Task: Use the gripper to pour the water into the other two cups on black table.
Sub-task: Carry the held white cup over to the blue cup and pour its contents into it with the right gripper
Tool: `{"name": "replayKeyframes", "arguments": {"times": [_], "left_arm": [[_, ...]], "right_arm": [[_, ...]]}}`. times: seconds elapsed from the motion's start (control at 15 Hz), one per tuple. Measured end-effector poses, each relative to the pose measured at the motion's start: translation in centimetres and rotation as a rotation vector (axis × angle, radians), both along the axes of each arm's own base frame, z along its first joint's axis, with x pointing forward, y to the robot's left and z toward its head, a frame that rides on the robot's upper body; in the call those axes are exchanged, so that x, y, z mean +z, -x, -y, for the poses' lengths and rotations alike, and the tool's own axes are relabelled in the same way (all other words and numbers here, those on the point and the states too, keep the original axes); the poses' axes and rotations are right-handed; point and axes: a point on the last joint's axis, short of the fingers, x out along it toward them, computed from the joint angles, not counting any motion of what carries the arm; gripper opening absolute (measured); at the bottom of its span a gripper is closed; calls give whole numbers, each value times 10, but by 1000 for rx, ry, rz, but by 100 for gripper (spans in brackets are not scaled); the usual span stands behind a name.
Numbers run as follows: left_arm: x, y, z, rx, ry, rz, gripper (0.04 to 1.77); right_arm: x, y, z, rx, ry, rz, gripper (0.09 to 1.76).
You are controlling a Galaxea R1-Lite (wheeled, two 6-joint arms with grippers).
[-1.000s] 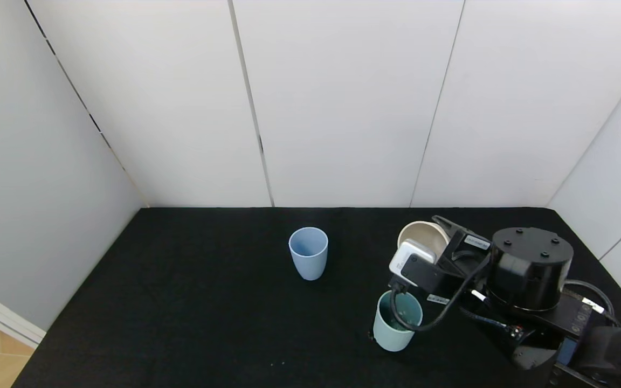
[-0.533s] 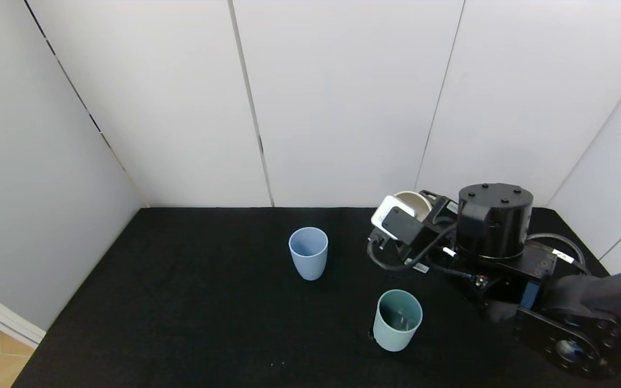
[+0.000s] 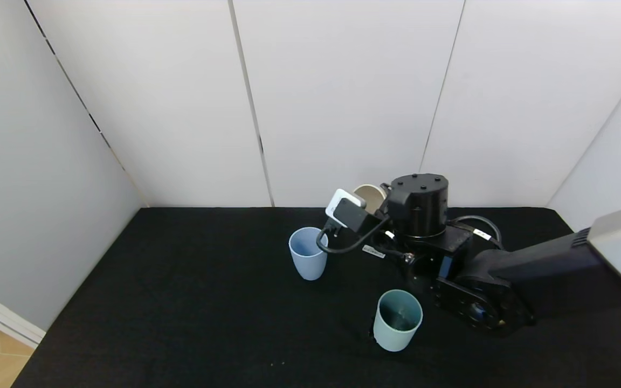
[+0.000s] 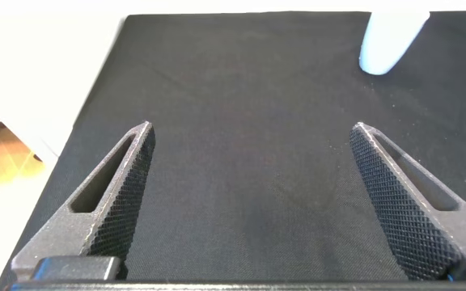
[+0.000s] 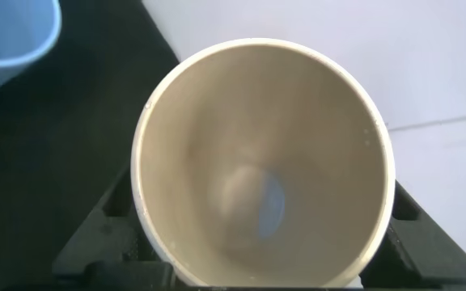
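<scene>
My right gripper (image 3: 371, 203) is shut on the cream-beige cup (image 3: 368, 195) and holds it raised above the black table (image 3: 181, 302), just right of and behind the pale blue cup (image 3: 308, 252). In the right wrist view the beige cup (image 5: 261, 162) fills the frame between the black fingers (image 5: 423, 242), with a faint bluish glint of water (image 5: 272, 206) at its bottom; the blue cup's rim (image 5: 10, 40) shows nearby. The mint-teal cup (image 3: 397, 319) stands upright nearer me. My left gripper (image 4: 252, 129) is open and empty over bare table, with the blue cup (image 4: 388, 40) far off.
White panel walls close the table's far and side edges. My right arm's thick links (image 3: 472, 280) reach over the table's right half, just behind the teal cup. The table's left edge (image 4: 95, 105) shows in the left wrist view.
My right gripper has carried the beige cup away from above the teal cup, leftward and toward the far wall, to beside the blue cup. Both standing cups have stayed put.
</scene>
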Motion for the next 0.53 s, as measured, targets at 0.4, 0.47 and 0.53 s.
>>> {"name": "replayKeyframes", "arguments": {"times": [0.4,0.47,0.53], "left_arm": [[0,0,0,0,0,0,172],[0,0,0,0,0,0,172],[0,0,0,0,0,0,172]], "right_arm": [[7,-28,-33,-38,45,10,131],[7,-33,-38,-46,52,14,131],[5,-38,-42,-56,64,16,131]]}}
